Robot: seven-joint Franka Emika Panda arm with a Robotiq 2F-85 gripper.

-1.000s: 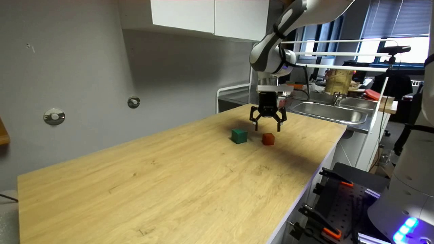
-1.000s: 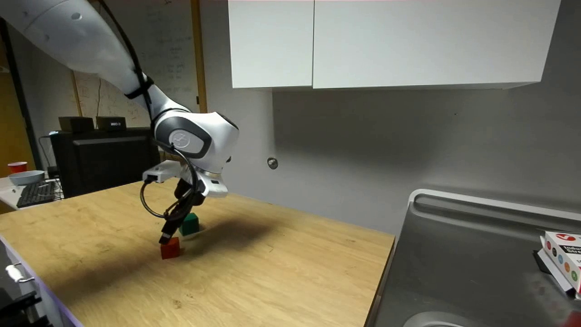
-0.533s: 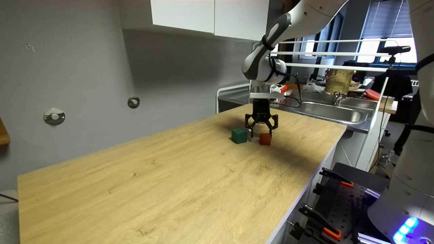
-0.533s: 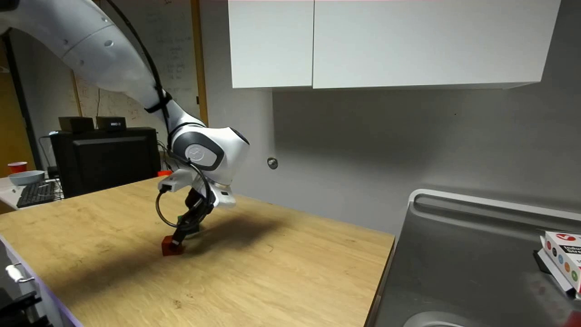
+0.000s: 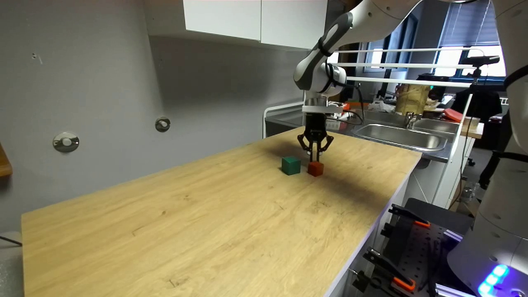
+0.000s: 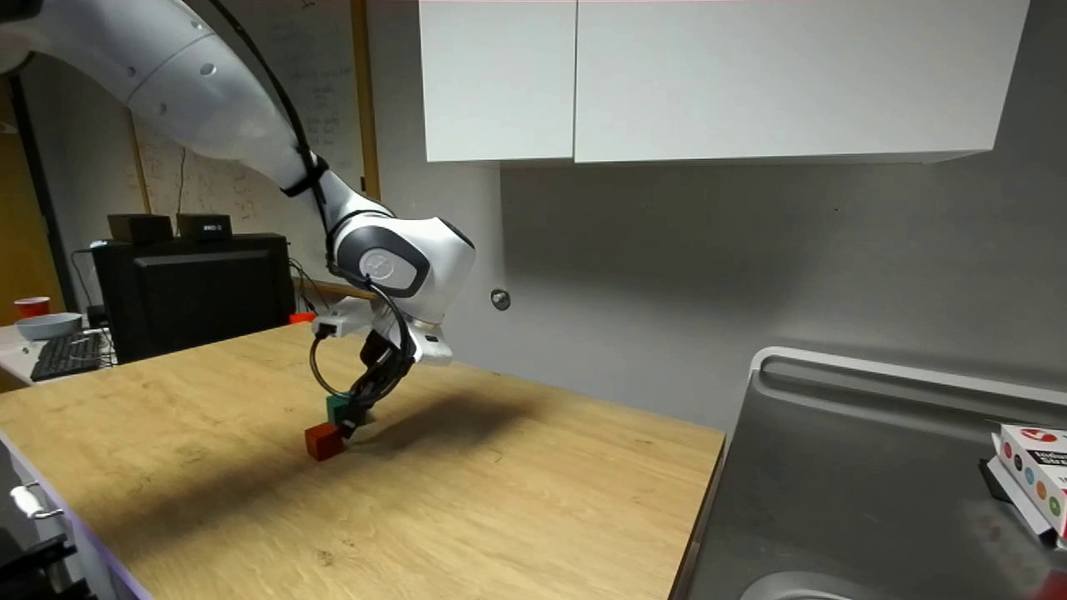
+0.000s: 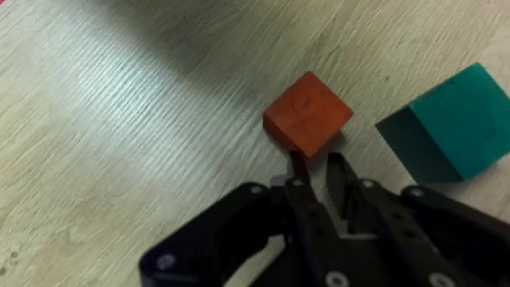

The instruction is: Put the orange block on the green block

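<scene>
The orange block rests on the wooden table, turned cornerwise just ahead of the fingertips in the wrist view. Close beside it, a short gap away, stands the dark green block. Both exterior views show the orange block and the green block side by side on the tabletop. My gripper has its jaws drawn near each other, with a narrow strip of table showing between them and nothing held. In an exterior view the gripper hangs right behind the orange block; whether a finger touches it I cannot tell.
The wooden table runs along the grey wall. White cupboards hang above it. Beyond its end lies a metal sink. A white box stands on the steel counter.
My gripper came down and toward the green block, then rose slightly while its jaws narrowed from wide. The orange block slid toward the green block and turned. The green block stayed put.
</scene>
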